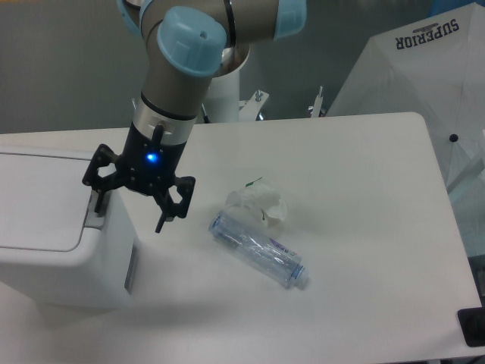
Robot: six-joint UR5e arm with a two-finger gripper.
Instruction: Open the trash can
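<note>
The trash can point(53, 243) is a large boxy white bin with a flat white lid, shut, at the left of the table. A grey push-button strip point(96, 214) lies on its right rim. My gripper point(129, 218) is open, pointing down over the can's right edge. Its left finger point(99, 199) is at the button strip, touching or just above it; I cannot tell which. Its right finger point(162, 218) hangs beside the can's right wall, over the table.
A crushed clear plastic bottle point(258, 249) lies on the white table point(348, 197) right of the gripper. A crumpled white wrapper point(259, 201) lies just behind it. A white umbrella-like reflector point(424, 76) stands at the far right.
</note>
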